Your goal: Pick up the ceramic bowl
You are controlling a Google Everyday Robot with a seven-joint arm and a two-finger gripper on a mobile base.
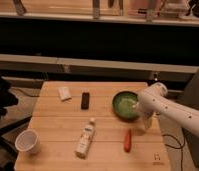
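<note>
The ceramic bowl [124, 105] is round and green with a darker rim and a paler glossy inside. It sits on the wooden table [58, 125], toward the right side. My white arm comes in from the right. My gripper [145, 123] hangs from it just off the bowl's right rim, low over the table. The arm covers the bowl's right edge.
On the table lie a white paper cup [27, 141] at the front left, a white bottle [85, 138], a red-orange stick-like item [127, 140], a black bar [85, 100] and a small white packet [65, 93]. A dark chair [0, 107] stands to the left.
</note>
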